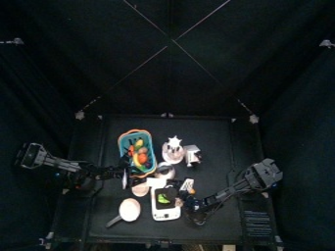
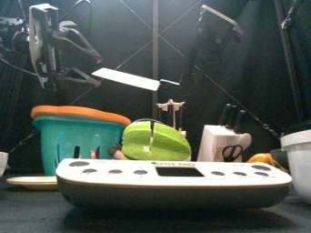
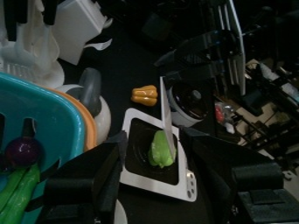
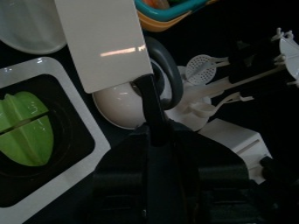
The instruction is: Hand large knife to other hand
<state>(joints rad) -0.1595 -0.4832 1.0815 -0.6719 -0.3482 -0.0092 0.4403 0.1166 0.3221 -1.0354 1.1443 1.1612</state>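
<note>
The handing over had not happened yet. The large knife [image 4: 103,35] was up in the air, above the table and above the white kitchen scale [image 2: 170,180]. In the front view its wide, pale blade [image 2: 126,79] hung flat, higher than the blue basket [image 2: 55,136] with the orange rim. The right gripper [image 4: 149,144] had the knife. Its two jaws looked pressed onto the dark handle, one on each side, with the blade sticking out away from the wrist. So the first part looked done: the knife was picked up and held out. The left gripper [image 3: 163,179] was close by, and its jaws were spread wide apart with nothing between them. In the left wrist view the knife showed only as a thin pale line ahead of the open jaws, over the green thing [image 3: 162,147] lying on the scale. It was hard to tell how near the blade was to those jaws, but they were not touching it. What was left, I think, was most of the job: the left gripper had to come to the knife, close on it, and then the right gripper had to let go.
</note>
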